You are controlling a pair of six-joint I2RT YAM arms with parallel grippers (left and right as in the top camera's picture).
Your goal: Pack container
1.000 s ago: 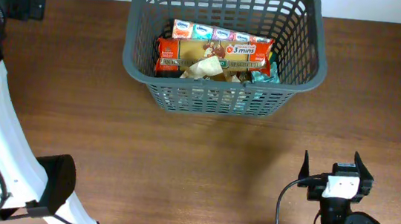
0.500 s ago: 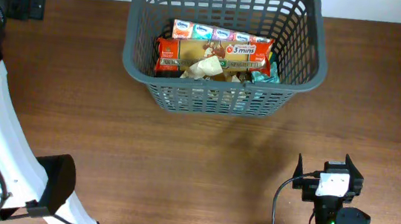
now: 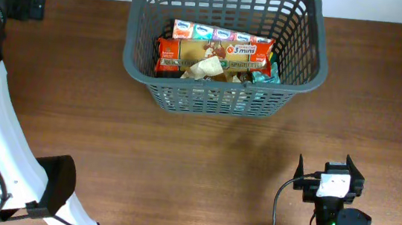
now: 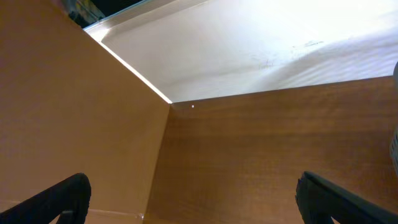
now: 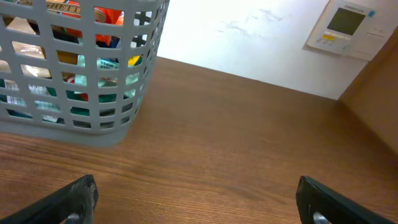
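**Basket loaded, both grippers empty**

Basket (image 3: 217,99) stood at the far middle of the table (image 3: 180,170). A pasta packet (image 3: 214,58) lay flat on other items in it, running along its length. A tissue pack (image 3: 217,33) lay beyond that, against the far wall, and a teal packet (image 3: 266,74) was tucked into the right end. I judged that laying the long packs flat and lengthwise had kept them low, under the rim, and used the space well.

My right gripper (image 3: 325,167) sat on the near side of the basket, off its right corner and well apart from it. Its fingers were spread wide with nothing between them. Through that wrist's camera the lattice wall (image 5: 74,106) showed up and to the left, so the gripper (image 5: 196,199) faced the basket without touching it.

My left gripper (image 4: 193,199) was far out past the basket's left side. Its fingers too were spread and empty, and its camera showed only bare wood and a pale wall.

I saw no loose packet on the table around the basket. I therefore took the packing as finished or close to it, which would explain both tools being unloaded and clear of the rim.
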